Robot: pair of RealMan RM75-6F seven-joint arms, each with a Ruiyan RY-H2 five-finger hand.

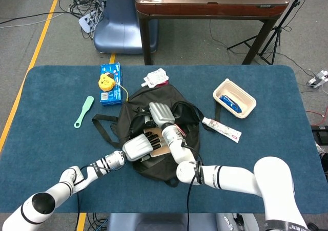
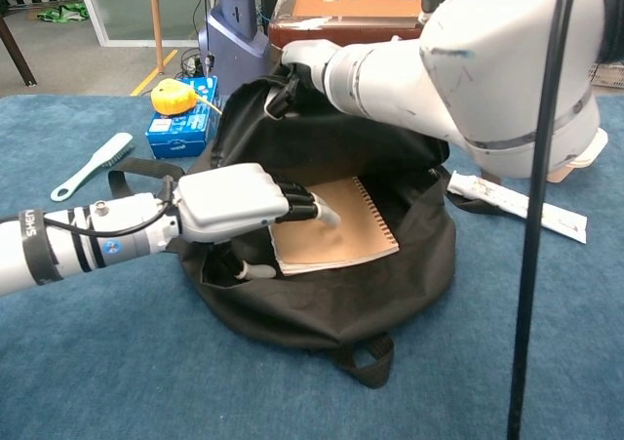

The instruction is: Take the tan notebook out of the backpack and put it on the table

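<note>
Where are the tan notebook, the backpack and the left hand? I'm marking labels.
tan notebook (image 2: 353, 227), chest view, bare cover near the spiral edge.
backpack (image 2: 331, 313), chest view, front black wall.
left hand (image 2: 234, 199), chest view, back of the hand, fingers over the notebook.

The room is bright, with soft light from above. Shadows are small and faint. Both pictures are sharp, and the big white arm up close looks stretched.
</note>
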